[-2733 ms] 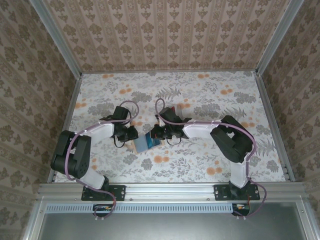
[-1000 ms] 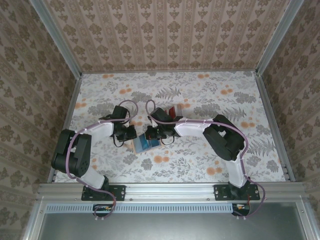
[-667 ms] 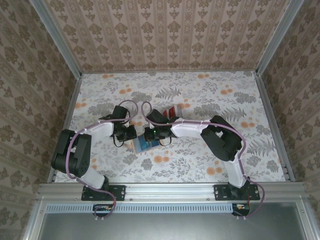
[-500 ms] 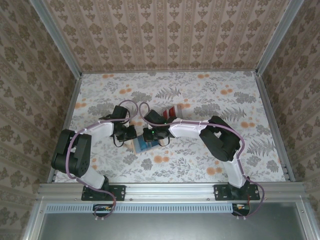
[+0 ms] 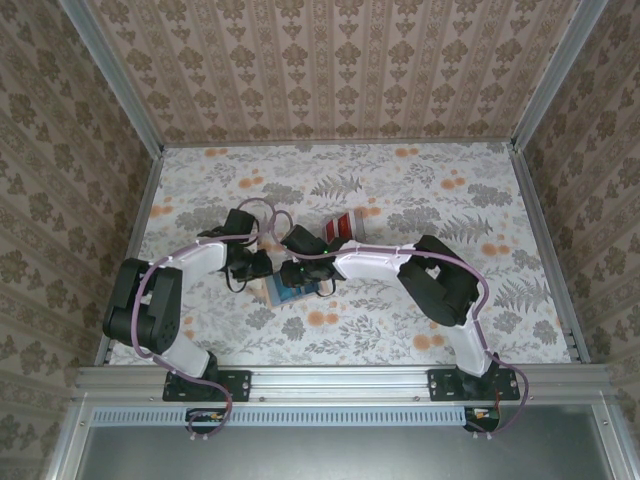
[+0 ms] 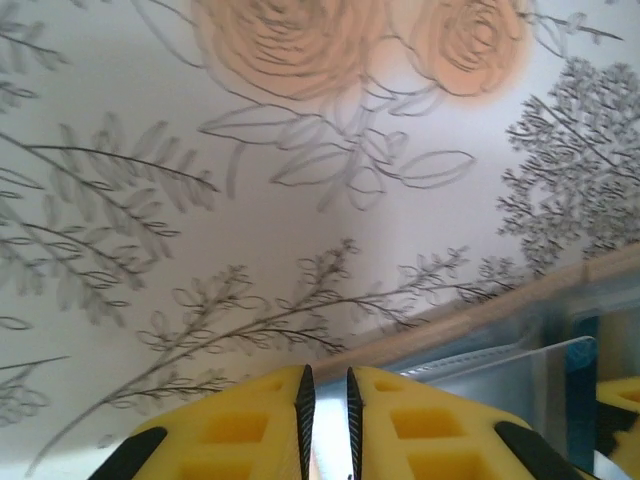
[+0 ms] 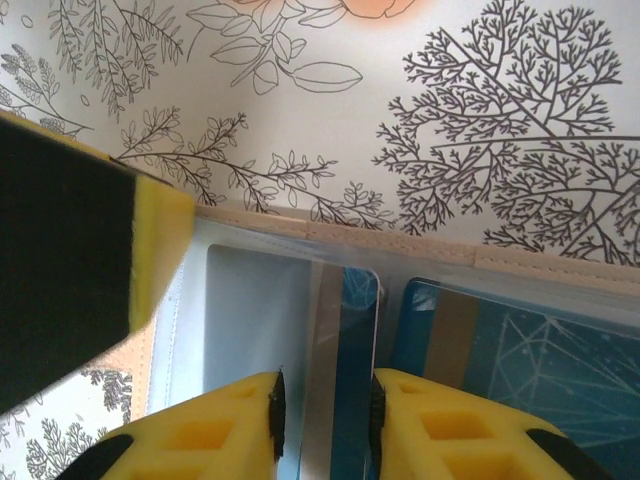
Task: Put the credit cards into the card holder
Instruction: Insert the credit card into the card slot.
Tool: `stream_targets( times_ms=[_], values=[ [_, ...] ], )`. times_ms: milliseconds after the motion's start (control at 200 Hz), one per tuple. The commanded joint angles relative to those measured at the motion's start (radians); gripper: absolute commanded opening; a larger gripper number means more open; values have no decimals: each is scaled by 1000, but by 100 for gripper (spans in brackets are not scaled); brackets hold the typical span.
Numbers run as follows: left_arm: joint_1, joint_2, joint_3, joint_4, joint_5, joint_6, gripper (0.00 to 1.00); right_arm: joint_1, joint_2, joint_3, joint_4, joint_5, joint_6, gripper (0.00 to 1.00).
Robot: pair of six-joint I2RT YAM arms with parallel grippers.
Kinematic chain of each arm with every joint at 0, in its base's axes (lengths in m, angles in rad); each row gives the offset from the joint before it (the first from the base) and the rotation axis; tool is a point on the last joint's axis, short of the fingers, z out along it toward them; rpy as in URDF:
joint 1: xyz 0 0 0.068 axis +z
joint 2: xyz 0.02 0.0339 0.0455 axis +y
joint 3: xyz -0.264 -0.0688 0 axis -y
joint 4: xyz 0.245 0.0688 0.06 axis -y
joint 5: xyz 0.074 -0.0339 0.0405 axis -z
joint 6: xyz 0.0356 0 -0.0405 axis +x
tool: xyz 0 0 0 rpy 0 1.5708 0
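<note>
Right fingers (image 7: 225, 430) moved left, cards (image 7: 352, 330) in holder (image 7: 330, 232)

The top external camera sits high behind the arm bases, facing steeply down across the whole bench (image 5: 440, 200). The wrist cameras look past the left end effector (image 6: 325, 395) and the right end effector (image 7: 323, 405) from very close range. All three views share the card holder (image 5: 293, 292), left of centre overhead and low in both wrist frames.
</note>
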Motion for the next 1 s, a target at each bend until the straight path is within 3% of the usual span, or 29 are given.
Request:
stream_targets(
  times_ms=[0, 265, 645, 685, 835, 995],
  values=[
    [21, 7, 13, -41, -42, 36, 20, 4, -44, -15, -106, 47, -16, 35],
    [47, -100, -16, -52, -48, 35, 20, 3, -74, -36, -90, 47, -10, 38],
    [25, -35, -71, 45, 97, -32, 17, 7, -141, -58, -95, 78, -27, 47],
    [19, -29, -70, 44, 107, -35, 17, 7, -147, -64, -94, 82, -26, 44],
    [-6, -15, -76, 47, 102, -43, 13, 7, -126, -65, -93, 75, -25, 16],
    [-9, -5, -95, 52, 100, -48, 9, 8, -77, -46, -114, 70, -21, 10]
  ],
)
